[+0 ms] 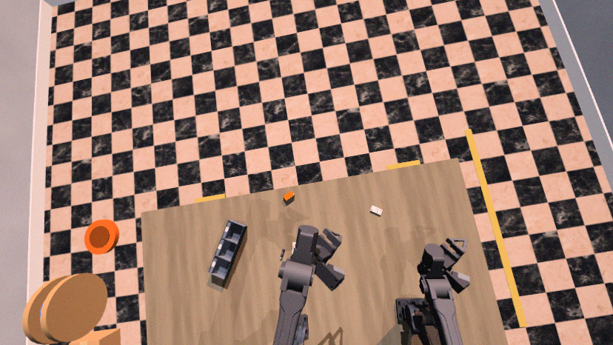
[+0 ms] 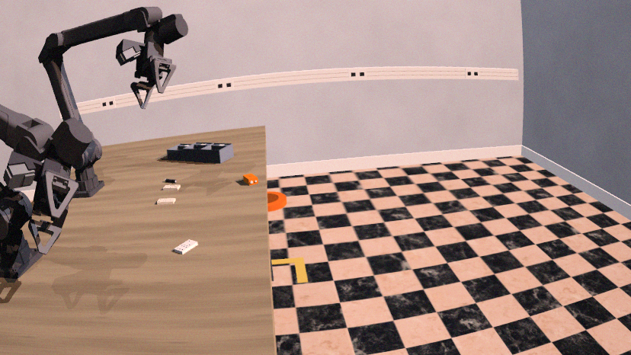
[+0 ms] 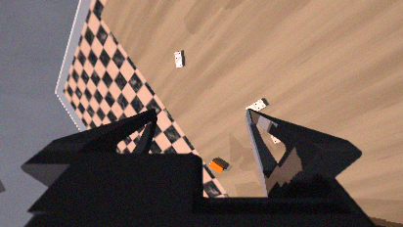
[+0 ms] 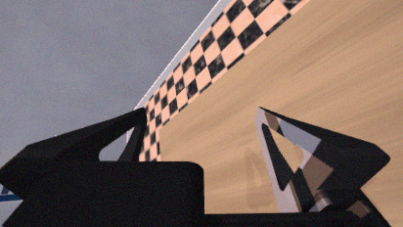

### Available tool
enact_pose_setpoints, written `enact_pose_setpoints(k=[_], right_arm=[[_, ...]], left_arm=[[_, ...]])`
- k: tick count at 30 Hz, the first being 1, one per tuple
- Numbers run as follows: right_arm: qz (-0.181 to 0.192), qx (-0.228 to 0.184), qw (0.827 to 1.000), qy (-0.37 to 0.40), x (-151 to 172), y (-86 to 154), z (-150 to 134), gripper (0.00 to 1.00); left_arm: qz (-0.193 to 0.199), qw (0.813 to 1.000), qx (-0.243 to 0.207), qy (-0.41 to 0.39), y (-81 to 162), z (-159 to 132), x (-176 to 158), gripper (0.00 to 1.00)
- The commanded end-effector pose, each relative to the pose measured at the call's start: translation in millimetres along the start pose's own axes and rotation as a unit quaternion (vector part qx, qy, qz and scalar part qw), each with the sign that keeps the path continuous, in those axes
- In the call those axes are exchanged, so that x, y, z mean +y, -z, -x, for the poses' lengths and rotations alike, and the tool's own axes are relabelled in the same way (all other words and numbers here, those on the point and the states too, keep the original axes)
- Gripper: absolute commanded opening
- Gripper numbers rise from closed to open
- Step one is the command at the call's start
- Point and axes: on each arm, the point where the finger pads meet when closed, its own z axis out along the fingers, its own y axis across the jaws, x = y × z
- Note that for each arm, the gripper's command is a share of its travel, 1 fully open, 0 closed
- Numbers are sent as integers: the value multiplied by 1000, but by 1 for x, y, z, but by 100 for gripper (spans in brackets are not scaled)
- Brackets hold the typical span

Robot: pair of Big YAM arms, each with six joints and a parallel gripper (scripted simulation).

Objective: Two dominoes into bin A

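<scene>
Left gripper (image 1: 329, 242) (image 2: 152, 99) (image 3: 201, 112): was open, high, nearer to the lone domino.
Right gripper (image 1: 455, 248) (image 2: 49, 235) (image 4: 201, 110): was open also.
Bins (image 1: 240, 246) (image 2: 193, 155): stood to the left of left gripper; letters were unreadable.
Lone domino (image 1: 376, 210) (image 2: 185, 246) (image 3: 179, 59): lay off left fingertips, long axis across their closing line.

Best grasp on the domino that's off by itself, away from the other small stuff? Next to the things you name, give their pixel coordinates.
Come from straight above, fingers either side of its two long edges, at mid-length. The lone domino (image 1: 376, 210) (image 2: 185, 246) (image 3: 179, 59) lies flat, so its broad face is up and its narrow width should suit the jaws; nothing stands close beside it.
</scene>
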Motion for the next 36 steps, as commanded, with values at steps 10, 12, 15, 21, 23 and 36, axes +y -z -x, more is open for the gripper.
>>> enact_pose_setpoints(k=[10, 12, 15, 21, 23, 36], right_arm=[[-27, -40, 999, -25, -6, -18, 27, 100], [-32, -47, 998, -29, -7, -21, 32, 100], [-39, -57, 997, -35, -10, -25, 39, 100], [-52, -75, 995, -44, -15, -32, 52, 100], [-56, -81, 994, -48, -17, -34, 55, 100], [-74, -106, 990, -61, -25, -43, 73, 100]], left_arm=[[4, 1000, 1, -2, 3, 1, 2, 100], [4, 1000, 1, -2, 3, 1, 2, 100], [4, 1000, 1, -2, 3, 1, 2, 100], [4, 1000, 1, -2, 3, 1, 2, 100], [4, 1000, 1, -2, 3, 1, 2, 100], [4, 1000, 1, -2, 3, 1, 2, 100]])
